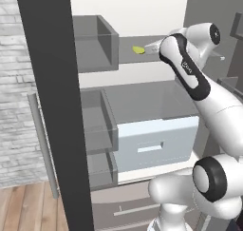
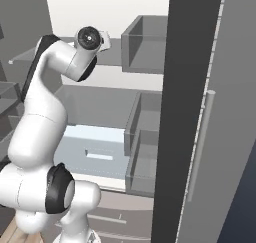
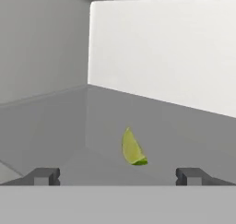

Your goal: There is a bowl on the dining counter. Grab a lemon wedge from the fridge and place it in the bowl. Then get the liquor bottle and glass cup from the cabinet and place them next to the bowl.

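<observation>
1. The open fridge [image 1: 142,16] takes up most of what I see from both base cameras: white back wall, grey shelves, no label or brand readable anywhere inside.
2. The dark fridge door edge [image 1: 54,106] stands as a tall slab at the left of the left base view and right of centre in the right base view, cutting off part of the interior.
3. A pale blue drawer [image 1: 156,142] with a slot handle sits below the middle shelf; no writing on it.
4. Clear door bins [image 1: 97,42] stack beside the door edge, upper one level with the top shelf.
5. My arm's forearm carries a small white mark on its dark cover [image 1: 186,66]; I cannot read it.
6. The upper grey shelf [image 3: 184,135] carries the task item.
7. The end effector [image 3: 118,176] is released, its fingertips [image 3: 44,176] wide apart, nothing between them, hovering over the shelf short of the fruit.
8. The lemon wedge [image 3: 132,148] stands on the upper shelf, apart from the fingertips, roughly centred between them in the hand view; in the left base view it lies just left of the wrist.
</observation>
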### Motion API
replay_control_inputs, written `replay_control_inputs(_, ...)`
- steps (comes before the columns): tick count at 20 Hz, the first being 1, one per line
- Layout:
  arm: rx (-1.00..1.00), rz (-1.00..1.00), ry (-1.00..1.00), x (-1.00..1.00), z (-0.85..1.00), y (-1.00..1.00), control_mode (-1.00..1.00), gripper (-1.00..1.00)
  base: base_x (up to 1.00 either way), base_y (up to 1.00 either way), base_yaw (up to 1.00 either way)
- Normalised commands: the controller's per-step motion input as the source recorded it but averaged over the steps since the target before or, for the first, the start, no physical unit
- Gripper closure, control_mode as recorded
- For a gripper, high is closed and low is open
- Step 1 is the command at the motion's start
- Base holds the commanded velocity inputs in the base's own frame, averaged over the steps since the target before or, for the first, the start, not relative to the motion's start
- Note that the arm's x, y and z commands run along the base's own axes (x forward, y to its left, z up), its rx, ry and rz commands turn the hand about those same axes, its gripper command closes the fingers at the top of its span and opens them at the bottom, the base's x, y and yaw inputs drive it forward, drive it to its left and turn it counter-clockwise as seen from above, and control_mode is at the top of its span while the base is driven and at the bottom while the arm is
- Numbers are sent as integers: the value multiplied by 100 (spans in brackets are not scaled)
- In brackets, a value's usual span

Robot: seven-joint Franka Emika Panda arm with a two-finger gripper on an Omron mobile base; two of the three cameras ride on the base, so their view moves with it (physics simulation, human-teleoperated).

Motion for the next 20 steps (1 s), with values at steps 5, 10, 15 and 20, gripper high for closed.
replay_control_inputs(5, 0, 14, 2, 36, -3, -8, -100, -100, 0, 0, 0)
replay_control_inputs(10, 0, 3, 8, 22, -22, 0, -100, -100, 0, 0, 0)
replay_control_inputs(15, 0, 0, 7, 7, -2, 0, -100, -100, 0, 0, 0)
replay_control_inputs(20, 0, 0, 1, 17, -4, 0, -100, -100, 0, 0, 0)
